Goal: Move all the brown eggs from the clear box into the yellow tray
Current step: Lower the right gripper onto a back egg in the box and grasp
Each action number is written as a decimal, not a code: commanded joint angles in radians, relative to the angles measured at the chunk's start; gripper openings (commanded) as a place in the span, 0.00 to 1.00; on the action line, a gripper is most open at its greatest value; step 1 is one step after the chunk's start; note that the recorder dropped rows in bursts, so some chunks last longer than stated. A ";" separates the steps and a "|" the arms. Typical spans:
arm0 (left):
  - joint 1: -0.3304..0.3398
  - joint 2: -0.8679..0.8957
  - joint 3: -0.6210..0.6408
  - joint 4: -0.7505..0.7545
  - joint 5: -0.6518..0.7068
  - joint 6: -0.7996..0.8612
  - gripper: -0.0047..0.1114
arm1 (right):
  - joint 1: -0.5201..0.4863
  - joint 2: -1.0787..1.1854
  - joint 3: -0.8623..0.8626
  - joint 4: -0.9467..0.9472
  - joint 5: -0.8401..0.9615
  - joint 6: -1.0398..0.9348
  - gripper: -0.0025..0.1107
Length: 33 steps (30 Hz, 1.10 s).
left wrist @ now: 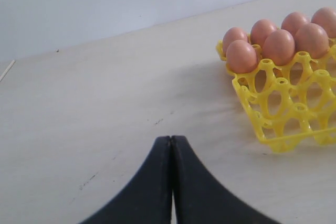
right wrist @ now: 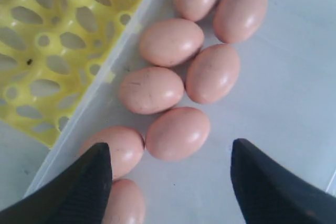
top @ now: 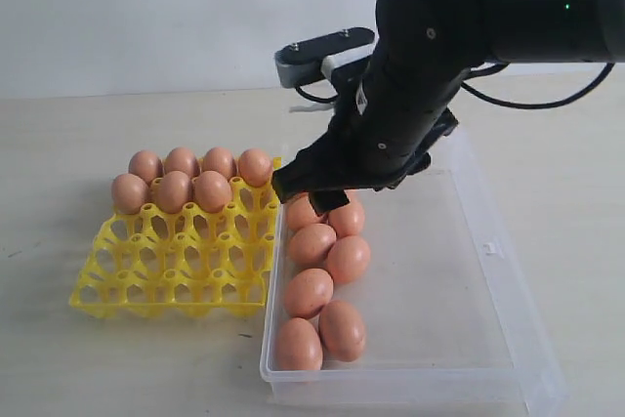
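The yellow tray [top: 176,275] lies on the left of the table, with several brown eggs [top: 174,188] in its two back rows. To its right, the clear box [top: 430,271] holds several more brown eggs [top: 312,244] lined along its left wall. My right gripper [top: 308,194] hangs open just above the eggs at the back left of the box. In the right wrist view its fingers [right wrist: 97,171] stand wide apart over an egg [right wrist: 177,132], holding nothing. My left gripper [left wrist: 170,139] is shut and empty, held well above bare table beside the tray [left wrist: 294,124].
The right arm's dark body [top: 430,75] covers the box's back left corner. The tray's front rows of cups [top: 195,261] are open. Bare box floor [right wrist: 283,77] spreads to the right of the eggs. A small latch tab [top: 490,247] sits on the box's right wall.
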 commanded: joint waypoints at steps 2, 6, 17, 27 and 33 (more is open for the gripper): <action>0.002 -0.006 -0.004 0.000 -0.006 -0.003 0.04 | -0.023 0.021 0.055 -0.092 -0.088 0.324 0.57; 0.002 -0.006 -0.004 0.000 -0.006 -0.003 0.04 | -0.032 0.066 0.059 -0.106 -0.079 0.393 0.57; 0.002 -0.006 -0.004 0.000 -0.006 -0.007 0.04 | -0.032 0.159 0.059 -0.038 -0.123 0.500 0.57; 0.002 -0.006 -0.004 0.000 -0.006 -0.007 0.04 | -0.032 0.199 0.059 -0.023 -0.127 0.541 0.57; 0.002 -0.006 -0.004 0.000 -0.006 -0.007 0.04 | -0.032 0.227 0.059 -0.017 -0.127 0.541 0.49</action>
